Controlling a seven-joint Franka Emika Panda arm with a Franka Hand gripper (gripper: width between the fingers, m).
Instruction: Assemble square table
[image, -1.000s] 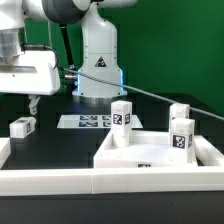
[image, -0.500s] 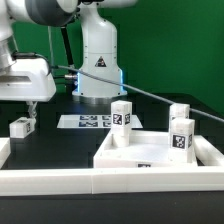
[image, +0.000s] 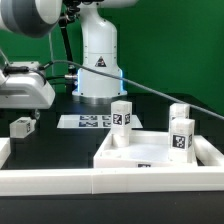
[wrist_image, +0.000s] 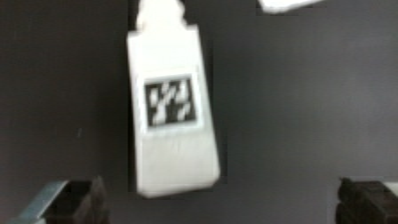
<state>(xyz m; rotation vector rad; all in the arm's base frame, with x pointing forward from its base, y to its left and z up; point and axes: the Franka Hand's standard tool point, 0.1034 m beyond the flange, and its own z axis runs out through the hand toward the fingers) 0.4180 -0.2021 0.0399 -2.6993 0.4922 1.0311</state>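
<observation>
Near the left edge of the counter (image: 60, 145) lies a loose leg (image: 20, 126). The end effector (image: 32, 117) hovers over it, jaws spread wide and empty (a pick-up seems in hand). The next move calls for descending squarely, straddling the leg and closing. The tabletop (image: 150, 155) sits at the front-right corner, with three legs (image: 121, 114) upright on it.

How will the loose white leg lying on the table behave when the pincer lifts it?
The leg looks like a solid plastic block, so it is probably stiff and light. It lies on a flat face, so rolling seems unlikely. Its smooth white surface may slip in the pincer.
</observation>
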